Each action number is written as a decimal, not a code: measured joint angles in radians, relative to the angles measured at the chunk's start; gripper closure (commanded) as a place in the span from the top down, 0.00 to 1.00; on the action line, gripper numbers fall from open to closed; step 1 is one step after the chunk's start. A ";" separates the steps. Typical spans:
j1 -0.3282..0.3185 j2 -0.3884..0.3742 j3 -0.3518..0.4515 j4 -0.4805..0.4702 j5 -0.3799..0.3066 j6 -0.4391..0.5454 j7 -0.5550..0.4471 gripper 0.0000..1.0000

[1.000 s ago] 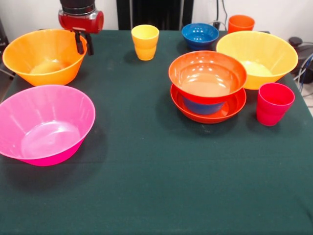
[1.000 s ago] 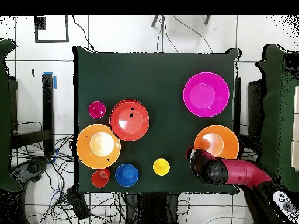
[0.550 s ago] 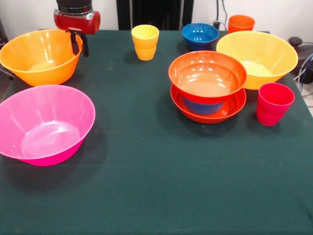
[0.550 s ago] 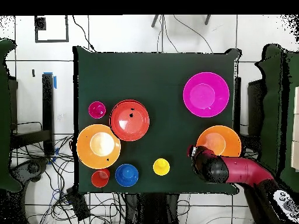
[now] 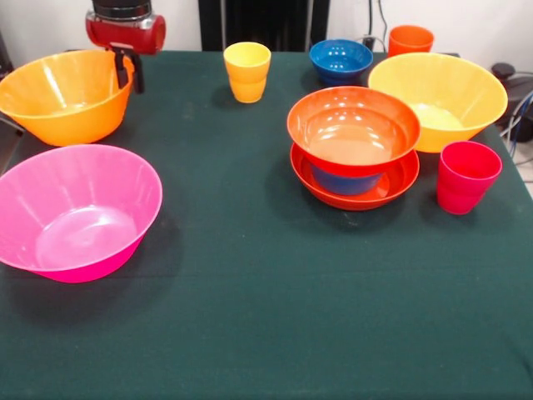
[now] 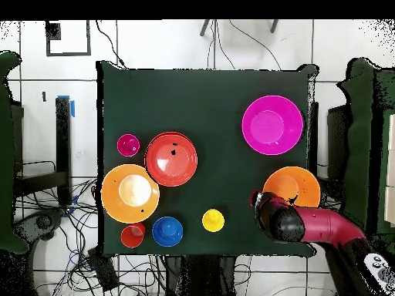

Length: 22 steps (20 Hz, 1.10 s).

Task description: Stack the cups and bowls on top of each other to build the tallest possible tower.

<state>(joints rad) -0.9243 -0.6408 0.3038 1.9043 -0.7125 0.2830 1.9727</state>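
gripper (image 5: 127, 70) pinching orange bowl (image 5: 65, 94) rim, fingers nearly closed; probably light, stiff, slippery plastic, best held at rim.

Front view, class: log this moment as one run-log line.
gripper: on orange bowl rim | tower: three bowls nested | pink bowl: loose
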 measured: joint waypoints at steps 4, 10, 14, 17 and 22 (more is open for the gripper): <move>-0.027 -0.059 0.025 0.023 0.043 0.001 0.000 0.00; -0.102 -0.191 0.094 0.089 0.167 0.042 0.000 0.00; -0.132 -0.265 0.134 0.129 0.233 0.078 0.000 0.00; -0.143 -0.307 0.162 0.154 0.272 0.103 0.000 0.00; -0.156 -0.369 0.215 0.191 0.329 0.125 0.000 0.00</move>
<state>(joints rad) -1.0803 -1.0097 0.5188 2.0956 -0.3836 0.4083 1.9727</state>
